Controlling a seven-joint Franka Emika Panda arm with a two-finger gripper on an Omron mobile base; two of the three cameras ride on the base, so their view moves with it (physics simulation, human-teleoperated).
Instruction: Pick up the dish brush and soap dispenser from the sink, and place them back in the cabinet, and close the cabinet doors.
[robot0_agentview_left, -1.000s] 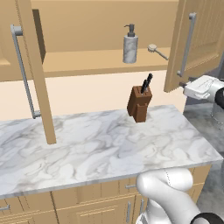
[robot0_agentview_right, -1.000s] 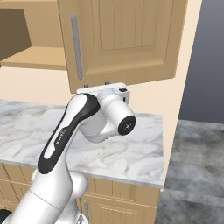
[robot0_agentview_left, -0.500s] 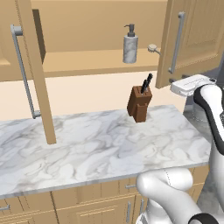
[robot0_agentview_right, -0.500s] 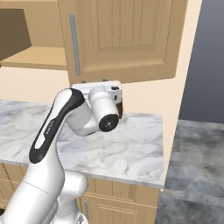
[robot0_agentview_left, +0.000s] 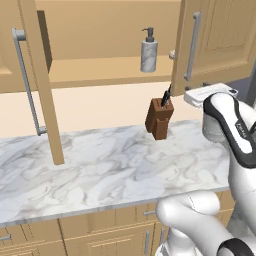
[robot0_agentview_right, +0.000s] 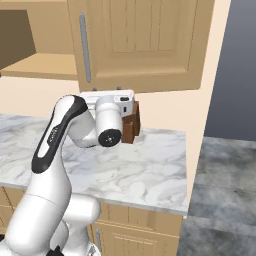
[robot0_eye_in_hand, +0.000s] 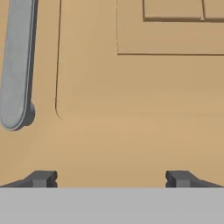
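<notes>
Cabinet (robot0_agentview_left: 100, 70), two doors (robot0_agentview_left: 210, 40), one soap dispenser (robot0_agentview_left: 148, 51)

This is a home kitchen: tan panelled wall cabinet doors (robot0_agentview_left: 212, 40) with long silver bar handles hang over a marbled tabletop (robot0_agentview_left: 100, 165). A wooden knife block (robot0_agentview_left: 160, 119) stands by the wall, a soap dispenser (robot0_agentview_left: 148, 52) sits on the cabinet shelf, and drawer fronts (robot0_agentview_left: 75, 235) run underneath.

the cabinet doors (robot0_eye_in_hand: 131, 100) are showing matt, smooth tan wood, with a brushed silver metal handle (robot0_eye_in_hand: 16, 65). the surface (robot0_agentview_left: 110, 165) is looking like glossy grey-white marble, the soap dispenser (robot0_agentview_left: 148, 54) likewise marbled.
</notes>
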